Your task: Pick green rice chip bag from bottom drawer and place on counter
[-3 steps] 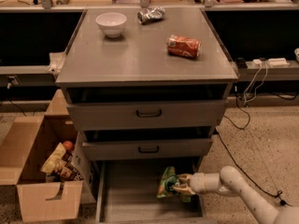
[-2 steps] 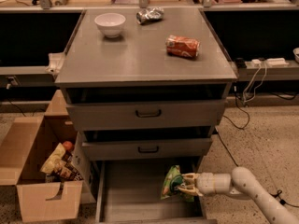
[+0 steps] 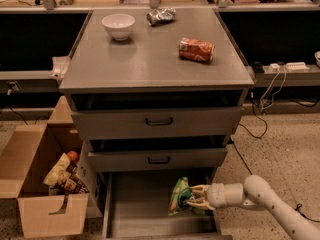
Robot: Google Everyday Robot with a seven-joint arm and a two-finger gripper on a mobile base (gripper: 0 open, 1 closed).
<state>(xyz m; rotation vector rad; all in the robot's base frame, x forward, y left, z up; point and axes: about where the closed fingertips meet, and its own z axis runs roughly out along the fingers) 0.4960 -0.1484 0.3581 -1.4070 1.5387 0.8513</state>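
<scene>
Green rice chip bag (image 3: 176, 199) stands upright at the right side of the bottom drawer (image 3: 140, 204), long axis vertical. Gripper (image 3: 192, 198) reaches in from its right, fingers pinching the bag's right edge. Counter (image 3: 150, 59) lies well above.

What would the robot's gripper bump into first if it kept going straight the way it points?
The bottom drawer: the gripper, low in the bottom drawer, points toward the picture's left and already holds the green rice chip bag, though depth is hard to judge.
</scene>
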